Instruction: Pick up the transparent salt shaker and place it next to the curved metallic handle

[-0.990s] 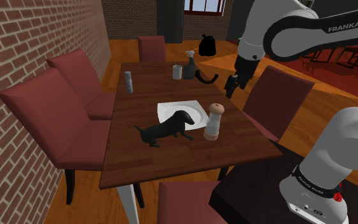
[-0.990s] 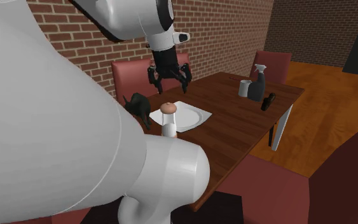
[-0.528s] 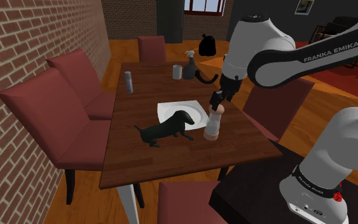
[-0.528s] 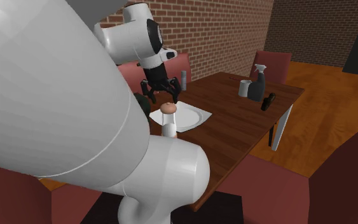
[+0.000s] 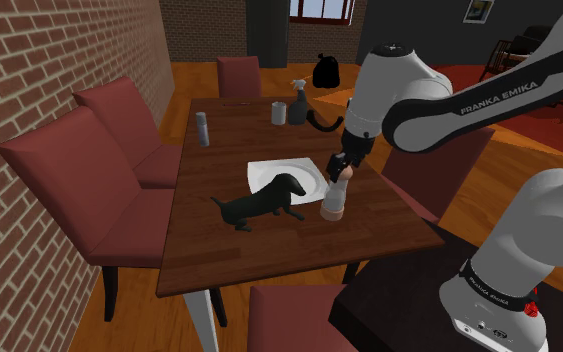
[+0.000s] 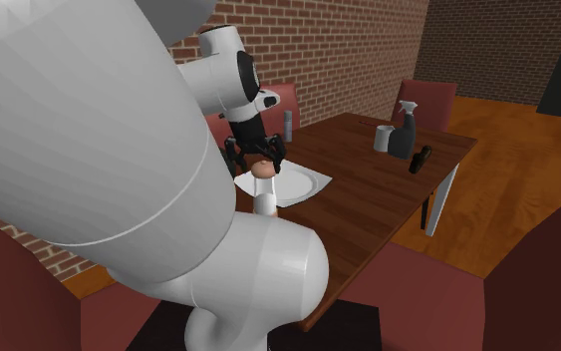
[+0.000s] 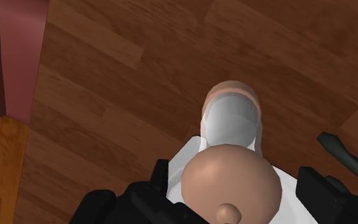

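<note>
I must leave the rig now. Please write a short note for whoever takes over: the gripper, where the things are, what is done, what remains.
Gripper: open, its fingers on either side of the salt shaker's tan cap, not clasping it.
Salt shaker: upright on the table, at the white plate's edge, beside the black dog figure.
Curved dark handle: farther along the table, near the spray bottle and cup.
Done: gripper lined up over the shaker.
Left: close, lift, carry, set it beside the handle.
</note>
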### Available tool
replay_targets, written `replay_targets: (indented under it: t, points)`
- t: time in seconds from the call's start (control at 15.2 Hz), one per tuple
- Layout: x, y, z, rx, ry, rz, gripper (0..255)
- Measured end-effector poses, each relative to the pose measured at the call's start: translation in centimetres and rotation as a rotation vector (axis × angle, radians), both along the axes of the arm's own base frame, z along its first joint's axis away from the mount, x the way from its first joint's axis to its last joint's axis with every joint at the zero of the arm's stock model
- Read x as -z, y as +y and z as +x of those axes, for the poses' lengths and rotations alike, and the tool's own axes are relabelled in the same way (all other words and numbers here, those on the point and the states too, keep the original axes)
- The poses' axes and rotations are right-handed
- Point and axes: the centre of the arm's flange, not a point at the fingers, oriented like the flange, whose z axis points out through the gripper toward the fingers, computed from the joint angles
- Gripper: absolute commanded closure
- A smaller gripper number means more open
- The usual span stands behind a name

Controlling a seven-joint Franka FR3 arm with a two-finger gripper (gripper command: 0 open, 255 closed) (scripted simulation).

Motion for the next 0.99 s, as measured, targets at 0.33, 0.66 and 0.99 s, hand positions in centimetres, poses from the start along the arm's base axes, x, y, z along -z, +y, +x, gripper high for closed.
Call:
replay_targets:
  t: [0.33, 0.66, 0.99]
  points:
    - [0.07, -0.01, 0.01, 0.000, 0.000, 0.000, 255]
    - [0.03, -0.02, 0.01, 0.000, -0.001, 0.000, 255]
    - [0.04, -0.02, 0.01, 0.000, -0.001, 0.000, 255]
